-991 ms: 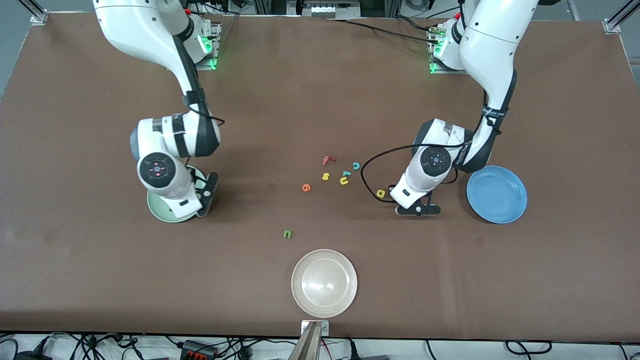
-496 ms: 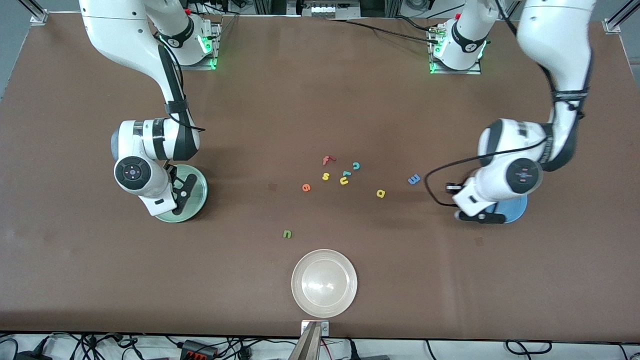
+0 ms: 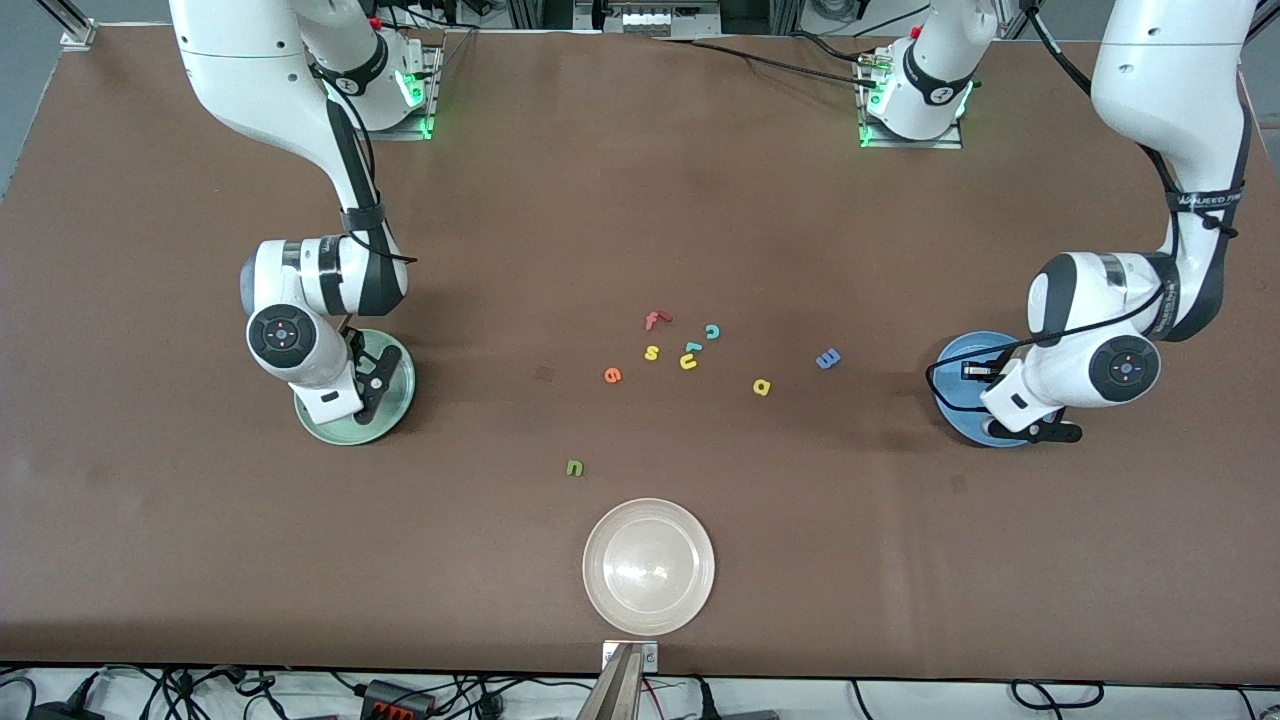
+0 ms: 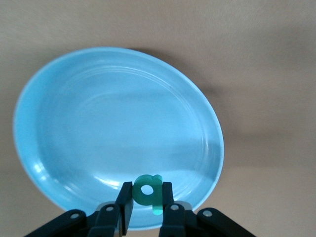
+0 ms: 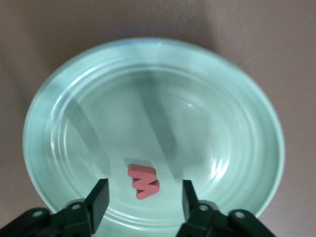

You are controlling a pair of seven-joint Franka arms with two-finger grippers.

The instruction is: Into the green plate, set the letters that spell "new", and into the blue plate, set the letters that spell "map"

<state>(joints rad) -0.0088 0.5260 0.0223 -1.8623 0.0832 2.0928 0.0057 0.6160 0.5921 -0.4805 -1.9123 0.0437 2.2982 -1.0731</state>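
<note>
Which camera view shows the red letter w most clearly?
The right wrist view: the red w lies in the green plate, below the open right gripper, unobstructed. In the front view the right arm covers that part of the plate, hiding the letter. The left wrist view shows the blue plate and the teal p, not the w.

You see a plain brown table top (image 3: 200, 520). The round medium-blue plate (image 3: 952, 398) sits at the left arm's end, the round pale mint-green plate (image 3: 398, 385) at the right arm's end, and the glossy whitish-beige plate (image 3: 649, 566) nearest the front camera. Small foam letters: dark green n (image 3: 574, 468), orange e (image 3: 612, 375), blue m (image 3: 827, 358), yellow a (image 3: 762, 387), yellow s (image 3: 651, 352), yellow u (image 3: 688, 362), red f (image 3: 655, 320), teal c (image 3: 713, 331). The red w (image 5: 143, 181) lies on mint green; the teal p (image 4: 147, 191) shows against blue, between black fingers (image 4: 124, 207).
</note>
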